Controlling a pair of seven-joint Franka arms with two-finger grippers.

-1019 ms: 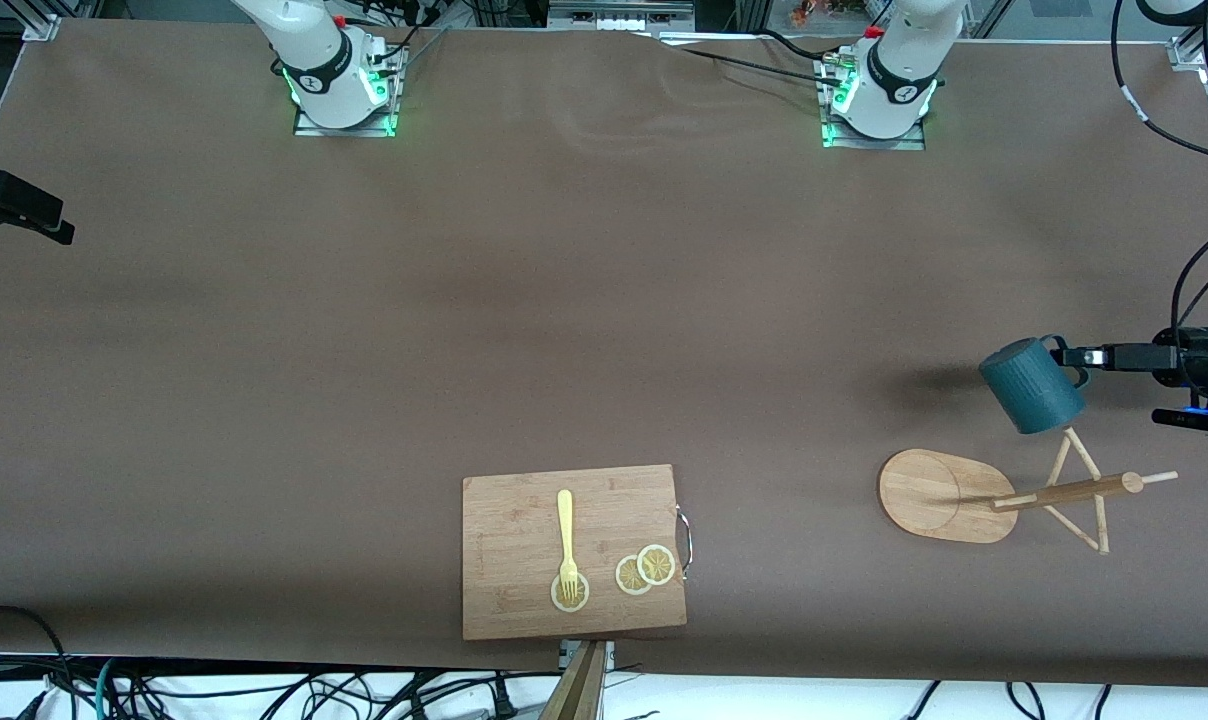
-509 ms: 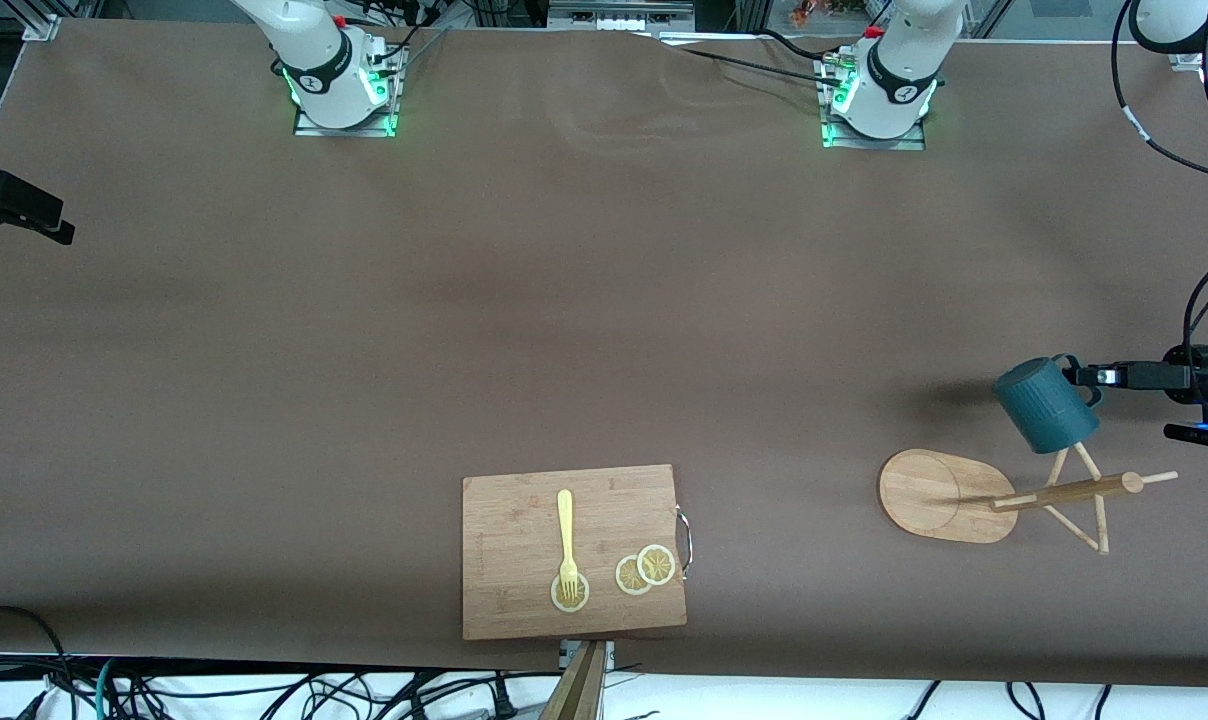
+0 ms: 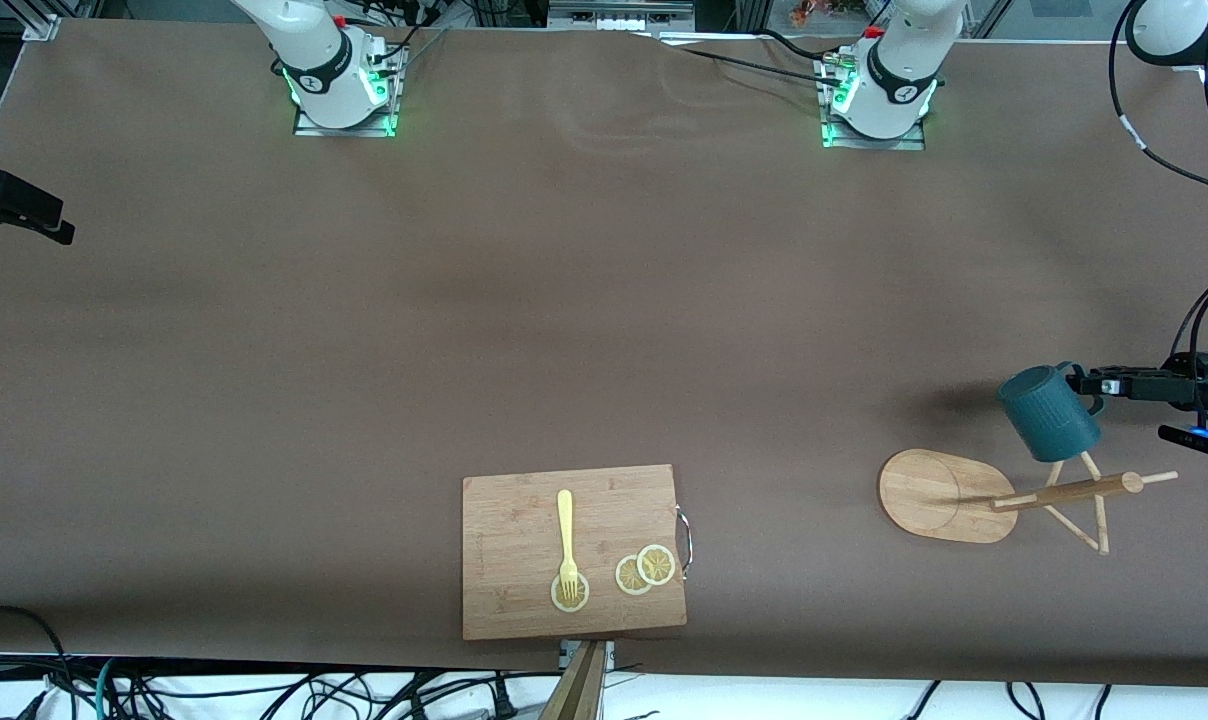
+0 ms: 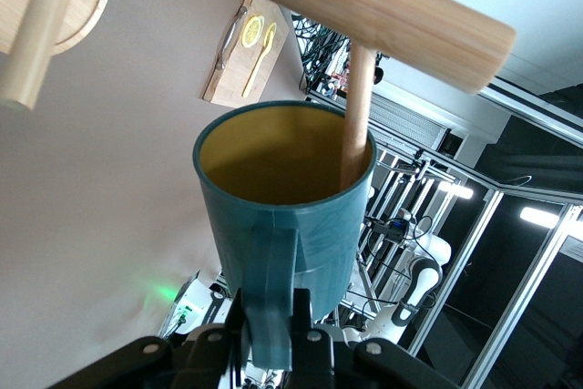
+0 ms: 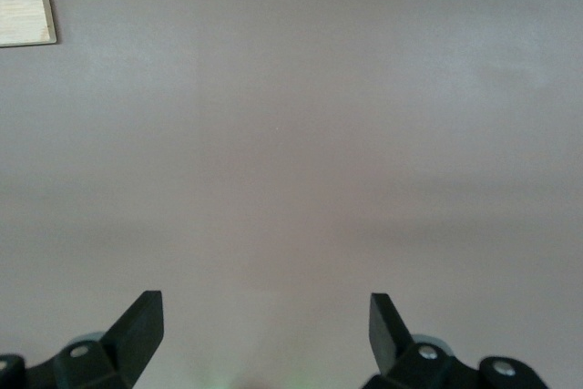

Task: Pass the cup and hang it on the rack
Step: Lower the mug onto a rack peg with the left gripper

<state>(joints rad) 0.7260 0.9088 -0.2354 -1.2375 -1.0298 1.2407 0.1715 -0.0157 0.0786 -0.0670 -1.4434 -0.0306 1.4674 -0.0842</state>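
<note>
The dark teal cup (image 3: 1049, 413) hangs tilted in my left gripper (image 3: 1082, 383), which is shut on its handle. It is over the upper pegs of the wooden rack (image 3: 1064, 492), whose oval base (image 3: 939, 495) stands at the left arm's end of the table. In the left wrist view the left gripper (image 4: 271, 316) pinches the handle, and a pale peg (image 4: 357, 116) reaches into the yellow mouth of the cup (image 4: 282, 198) below the post (image 4: 410, 15). My right gripper (image 5: 264, 316) is open and empty over bare table.
A rectangular cutting board (image 3: 509, 520) lies near the front edge, with a yellow fork (image 3: 566, 535) and lemon slices (image 3: 646, 570) on it. The arm bases (image 3: 329, 70) stand along the table's edge farthest from the front camera.
My left gripper has carried the cup down and toward the rack. The cup's mouth now sits over a peg. The right arm has not moved.
</note>
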